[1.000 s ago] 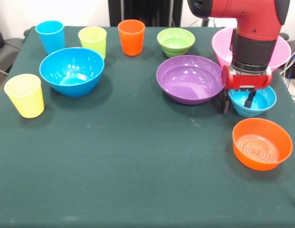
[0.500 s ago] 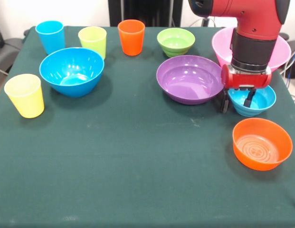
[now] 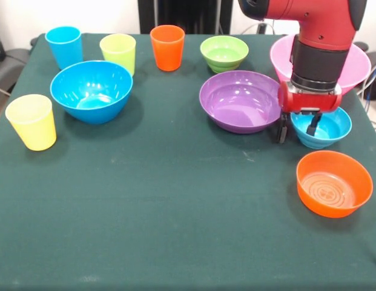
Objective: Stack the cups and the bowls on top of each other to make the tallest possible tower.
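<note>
Your gripper [image 3: 296, 129] straddled the near-purple rim of the small light-blue bowl [image 3: 326, 128], one finger outside and one inside, jaws apart and not yet clamped, while the bowl sat on the bench [image 3: 175, 200] between the purple bowl [image 3: 239, 100] and the orange bowl [image 3: 333, 183], nothing stacked so far. To do this grasp well, you needed to seat the fingers low on the wall, pinch squarely, then lift straight so the neighbouring purple rim was not nudged. The orange bowl just beside looked the likeliest place to set it.
</note>
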